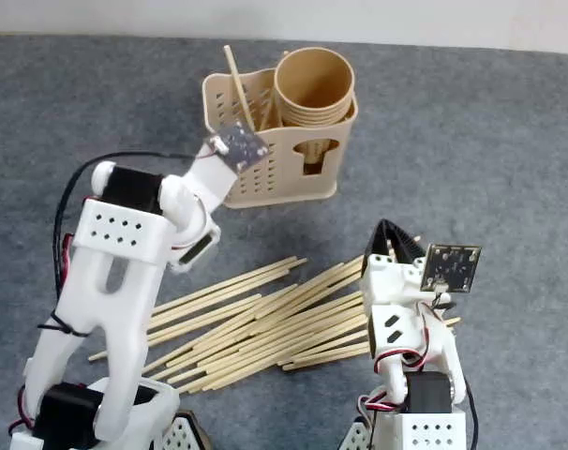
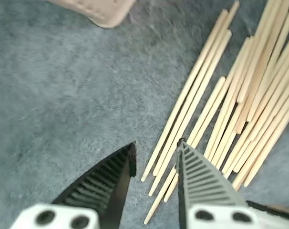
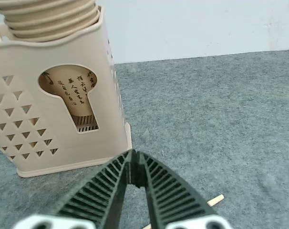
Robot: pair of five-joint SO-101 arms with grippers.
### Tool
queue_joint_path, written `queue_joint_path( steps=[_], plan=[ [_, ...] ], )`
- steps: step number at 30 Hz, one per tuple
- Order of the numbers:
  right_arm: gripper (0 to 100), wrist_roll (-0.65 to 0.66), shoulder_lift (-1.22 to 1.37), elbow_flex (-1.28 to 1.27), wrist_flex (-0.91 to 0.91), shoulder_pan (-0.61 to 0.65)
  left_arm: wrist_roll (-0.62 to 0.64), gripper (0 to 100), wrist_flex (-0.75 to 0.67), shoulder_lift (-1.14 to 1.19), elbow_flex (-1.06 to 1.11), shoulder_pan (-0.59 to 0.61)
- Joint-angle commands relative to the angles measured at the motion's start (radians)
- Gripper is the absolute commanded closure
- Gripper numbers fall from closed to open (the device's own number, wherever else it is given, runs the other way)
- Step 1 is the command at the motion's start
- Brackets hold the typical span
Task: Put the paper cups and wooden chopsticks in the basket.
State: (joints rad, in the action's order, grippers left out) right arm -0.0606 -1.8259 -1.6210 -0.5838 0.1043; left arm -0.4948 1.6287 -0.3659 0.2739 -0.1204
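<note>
A beige basket point(image 1: 275, 183) stands at the back of the mat. A stack of paper cups point(image 1: 312, 84) sits in one compartment, and two chopsticks lean upright in the other. Many wooden chopsticks point(image 1: 265, 323) lie in a loose pile between the two arms. My left gripper point(image 2: 157, 143) hangs open over the mat beside the near ends of the chopsticks point(image 2: 249, 95), holding nothing, with the basket's corner point(image 2: 101, 9) beyond. My right gripper point(image 3: 135, 155) is shut and empty, pointing at the basket point(image 3: 20, 129) and cups point(image 3: 49, 19). In the high view the right gripper point(image 1: 389, 234) sits over the pile's right end.
A grey felt mat point(image 1: 490, 141) covers the table, with open space to the right of the basket and at the far left. A pale strip point(image 1: 453, 19) runs behind the mat. One chopstick tip point(image 3: 216, 199) pokes out beside the right gripper.
</note>
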Motion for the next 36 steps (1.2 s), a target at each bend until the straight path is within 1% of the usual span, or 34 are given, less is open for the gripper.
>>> queue_joint_path(
  steps=[1, 4, 9, 15, 17, 19, 27, 31, 36],
  plan=[
    [99.4, 0.018, -0.015, 0.008, 0.030, 0.007, -0.054, 85, -0.080, -0.002, 0.074, -0.027],
    [99.4, 0.018, -0.015, 0.008, 0.030, 0.007, -0.057, 85, -0.153, -0.002, 0.168, -0.036],
    [99.4, 0.018, -0.015, 0.008, 0.030, 0.008, -0.057, 85, -0.252, -0.002, 0.289, -0.088],
    [99.4, 0.018, -0.015, 0.007, 0.030, 0.010, -0.051, 85, -0.385, -0.001, 0.401, -0.127],
    [99.4, 0.018, -0.015, 0.007, 0.030, 0.010, -0.028, 86, -0.416, 0.007, 0.426, -0.140],
    [99.4, 0.018, -0.015, 0.007, 0.030, 0.012, -0.002, 87, -0.433, 0.048, 0.420, -0.148],
    [99.4, 0.018, -0.015, 0.007, 0.030, 0.012, 0.003, 88, -0.445, 0.323, 0.277, -0.140],
    [99.4, 0.018, -0.015, 0.008, 0.030, 0.012, 0.003, 88, -0.445, 0.390, 0.236, -0.137],
    [99.4, 0.020, -0.015, 0.008, 0.030, 0.012, 0.002, 88, -0.446, 0.455, 0.199, -0.102]
  ],
)
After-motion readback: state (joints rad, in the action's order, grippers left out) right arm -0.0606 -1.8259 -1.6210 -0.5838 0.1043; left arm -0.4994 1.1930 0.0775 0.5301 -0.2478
